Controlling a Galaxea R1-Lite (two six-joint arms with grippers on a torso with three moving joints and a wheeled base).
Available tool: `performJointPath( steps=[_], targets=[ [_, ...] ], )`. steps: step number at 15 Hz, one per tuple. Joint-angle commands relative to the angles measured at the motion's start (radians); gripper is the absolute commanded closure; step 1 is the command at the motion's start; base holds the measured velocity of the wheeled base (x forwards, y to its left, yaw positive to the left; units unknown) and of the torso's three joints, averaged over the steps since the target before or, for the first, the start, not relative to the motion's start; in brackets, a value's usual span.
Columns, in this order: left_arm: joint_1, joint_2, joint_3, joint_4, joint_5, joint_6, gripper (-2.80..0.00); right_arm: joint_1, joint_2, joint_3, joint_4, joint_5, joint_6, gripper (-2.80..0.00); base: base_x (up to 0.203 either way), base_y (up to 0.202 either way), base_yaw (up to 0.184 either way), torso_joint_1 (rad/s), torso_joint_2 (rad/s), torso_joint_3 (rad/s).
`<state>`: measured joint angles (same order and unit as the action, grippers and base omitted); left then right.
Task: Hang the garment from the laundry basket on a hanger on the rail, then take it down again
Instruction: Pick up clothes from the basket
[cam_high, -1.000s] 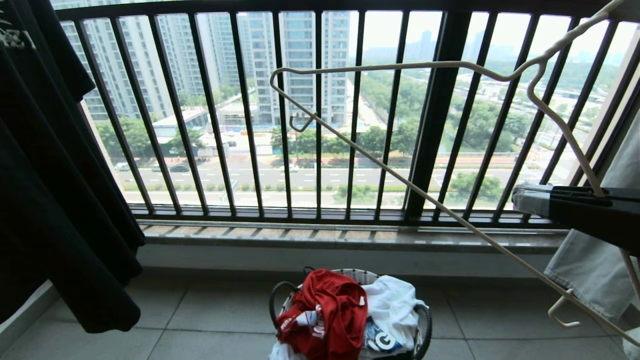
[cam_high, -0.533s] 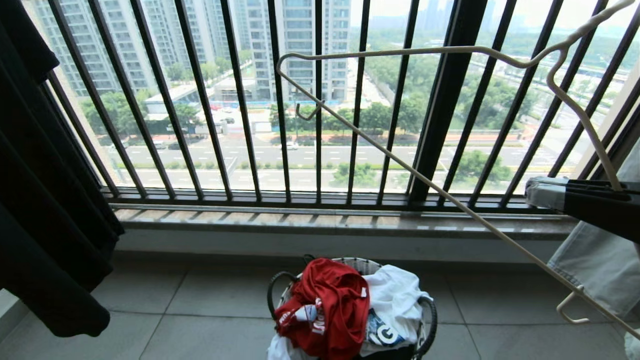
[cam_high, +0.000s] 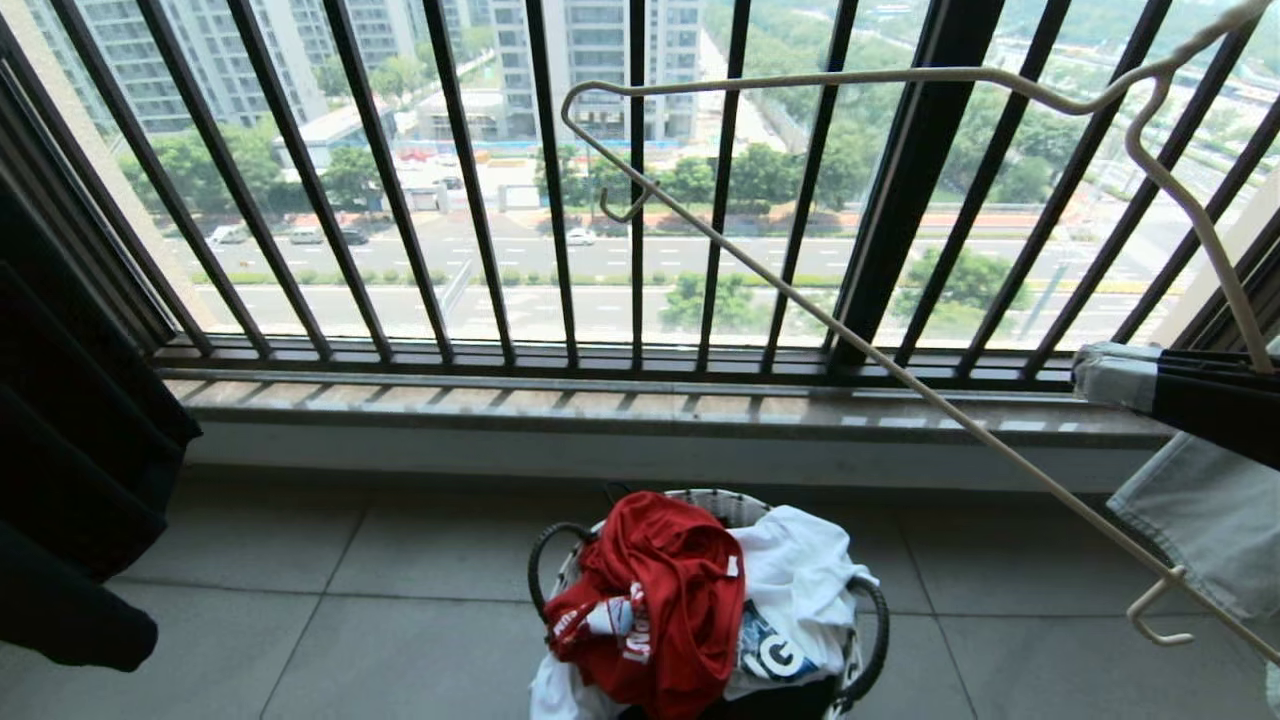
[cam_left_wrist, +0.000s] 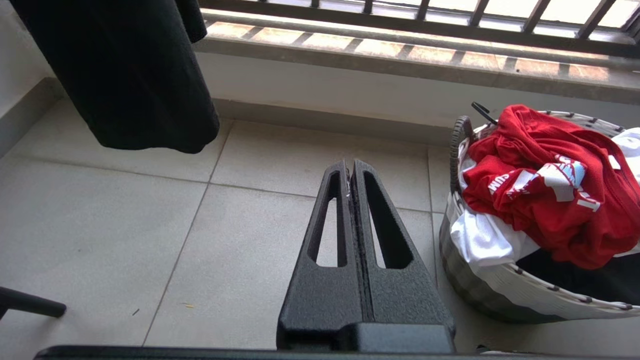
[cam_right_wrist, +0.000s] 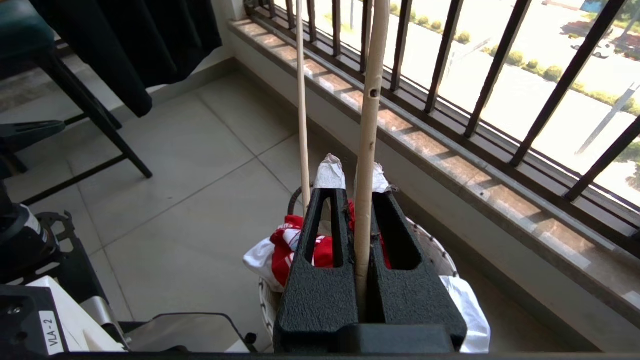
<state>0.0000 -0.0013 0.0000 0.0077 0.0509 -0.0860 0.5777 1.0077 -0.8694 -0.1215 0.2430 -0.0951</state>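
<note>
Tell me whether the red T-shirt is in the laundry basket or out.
In. The red T-shirt lies crumpled on top of the laundry basket, over a white T-shirt, untouched by either gripper.

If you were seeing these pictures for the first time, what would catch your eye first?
The red T-shirt heaped on top of the laundry basket on the tiled floor, beside a white T-shirt. Then the white wire hanger, held aloft before the balcony railing by the right gripper.
</note>
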Motion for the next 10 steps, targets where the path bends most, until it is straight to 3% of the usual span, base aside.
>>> performJointPath(
  steps=[1, 10],
  targets=[
    [-0.001, 0.001, 0.000, 0.000, 0.001, 0.000, 0.00, 0.001, 0.002, 0.000, -0.001, 0.002, 0.000, 0.00, 0.000, 0.000, 0.000, 0.002, 0.00, -0.198],
    [0.000, 0.001, 0.000, 0.000, 0.000, 0.000, 0.00, 0.001, 0.002, -0.003, -0.001, 0.001, -0.001, 0.00, 0.000, 0.000, 0.000, 0.004, 0.00, -0.196]
  ],
)
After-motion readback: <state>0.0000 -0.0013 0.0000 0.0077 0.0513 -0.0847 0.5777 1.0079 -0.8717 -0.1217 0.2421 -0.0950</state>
